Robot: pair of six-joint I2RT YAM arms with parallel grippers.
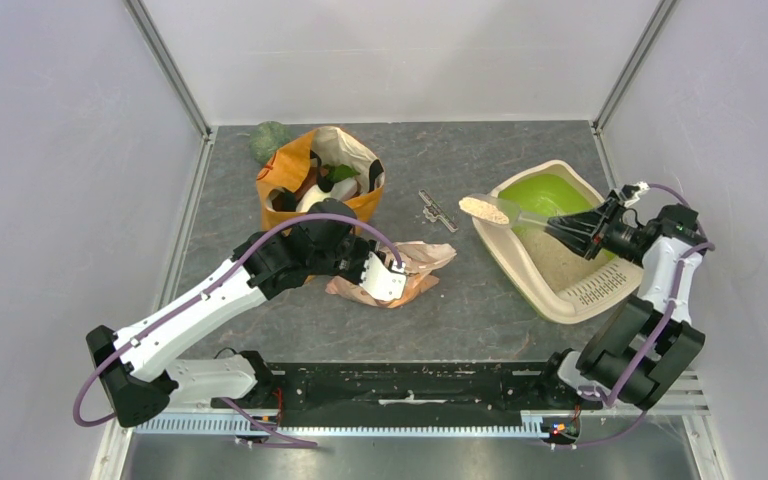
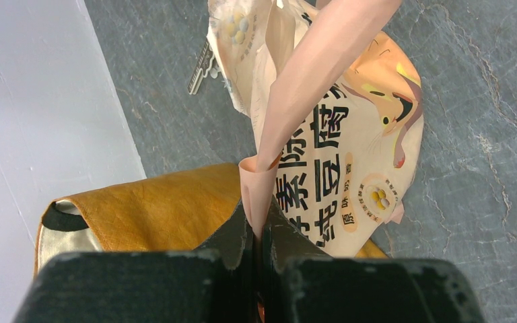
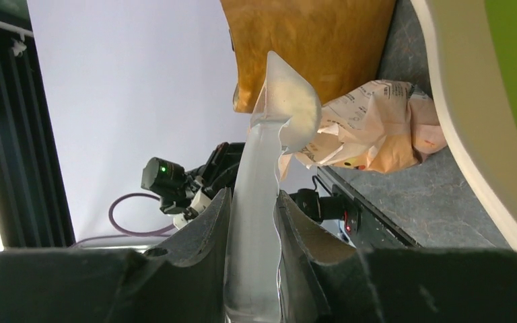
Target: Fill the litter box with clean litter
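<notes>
The cream litter box (image 1: pixel 520 262) with its lime-green interior (image 1: pixel 543 195) sits at the right; pale litter (image 1: pixel 560 262) lies inside it. My right gripper (image 1: pixel 572 230) is shut on the handle of a clear plastic scoop (image 1: pixel 487 209), which holds a heap of beige litter above the box's left rim. In the right wrist view the scoop (image 3: pixel 269 155) stands between the fingers, and the box rim (image 3: pixel 464 114) is at right. My left gripper (image 1: pixel 384 278) is shut on a fold of the printed pink litter bag (image 1: pixel 422 260), which shows in the left wrist view (image 2: pixel 350 148).
An orange paper shopping bag (image 1: pixel 305 185) full of items stands at the back centre-left, with a green object (image 1: pixel 270 140) behind it. A small metal key-like piece (image 1: pixel 437 211) lies between the bags and the box.
</notes>
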